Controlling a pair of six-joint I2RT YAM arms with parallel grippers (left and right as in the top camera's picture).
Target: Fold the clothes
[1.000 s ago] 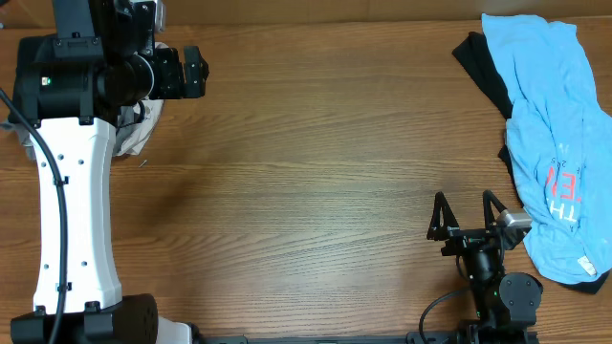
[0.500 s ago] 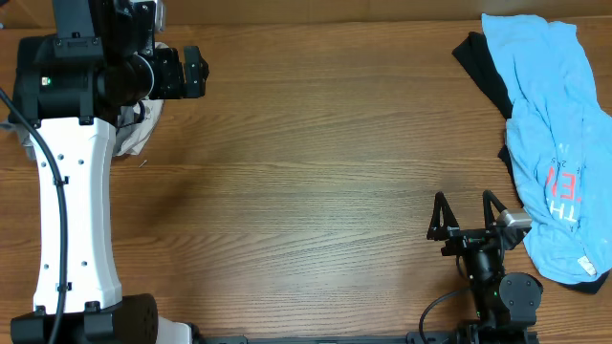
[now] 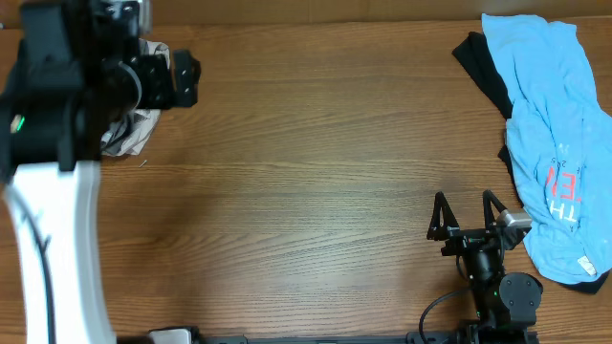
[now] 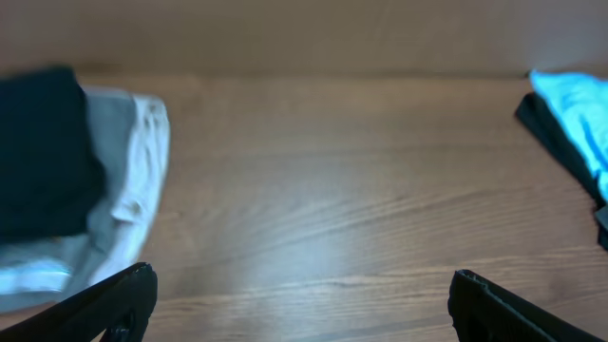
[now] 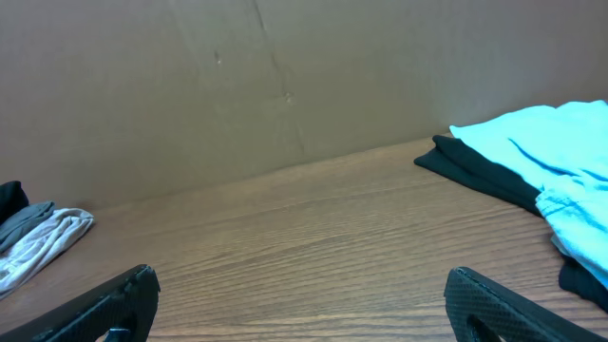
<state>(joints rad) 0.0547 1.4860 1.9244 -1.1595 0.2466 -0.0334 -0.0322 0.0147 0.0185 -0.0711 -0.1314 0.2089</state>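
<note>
Two pincers stand with jaws spread wide apart, neither holding anything: the left pincer (image 4: 302,277) and the right pincer (image 3: 463,201). No garment is laid out flat for folding yet.

Table (image 3: 306,191): bare wood lies ahead of both pincers and between them. Risk: too low an approach would drive the fingertips into the board.

Light-blue tee (image 3: 550,115): crumpled in a heap to the right of the right pincer and reaching well ahead of it, with its near edge close beside the jaws. Risk: a pinch on a bunched fold would lift it twisted.

Black shirt (image 3: 476,69): mostly buried under the tee, ahead and to the right of the right pincer. Risk: a deep bite would take both layers and drag the two garments out together.

Grey and beige pile (image 4: 123,190): ahead and to the left of the left pincer, with a dark piece (image 4: 43,152) on top. The view is blurred, so a misjudged reach could knock the pile apart.
</note>
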